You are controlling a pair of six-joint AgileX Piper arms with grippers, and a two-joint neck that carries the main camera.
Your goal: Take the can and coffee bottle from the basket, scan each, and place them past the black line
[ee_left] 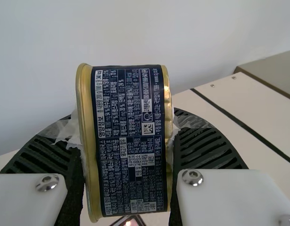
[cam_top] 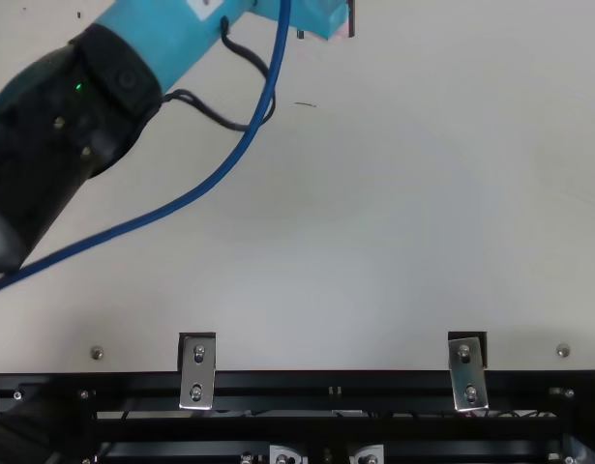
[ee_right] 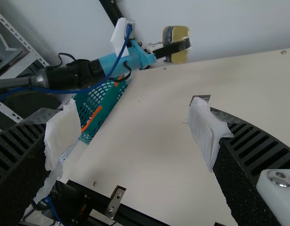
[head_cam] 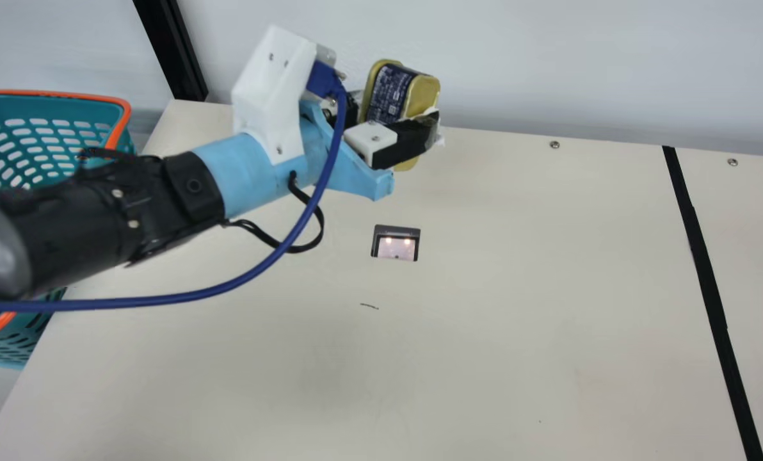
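In the main view my left gripper [head_cam: 399, 125] is shut on the gold can [head_cam: 423, 95] with a dark blue label, held above the table's far edge, beyond the scanner window [head_cam: 395, 243]. The left wrist view has the can [ee_left: 130, 141] clamped between both pads of my left gripper [ee_left: 128, 146], its printed side facing the camera. My right gripper [ee_right: 130, 136] stands open with nothing between its white-padded fingers. The black line [head_cam: 708, 275] crosses the right part of the table. The basket [head_cam: 42, 134] is partly hidden behind my left arm; I cannot make out a coffee bottle.
A wall rises behind the table [head_cam: 484, 320], with a black post [head_cam: 173, 51] at the back left. A blue cable [head_cam: 228, 285] hangs in a curve beside my left arm. Metal brackets [cam_top: 196, 372] sit along the table's near edge in the top view.
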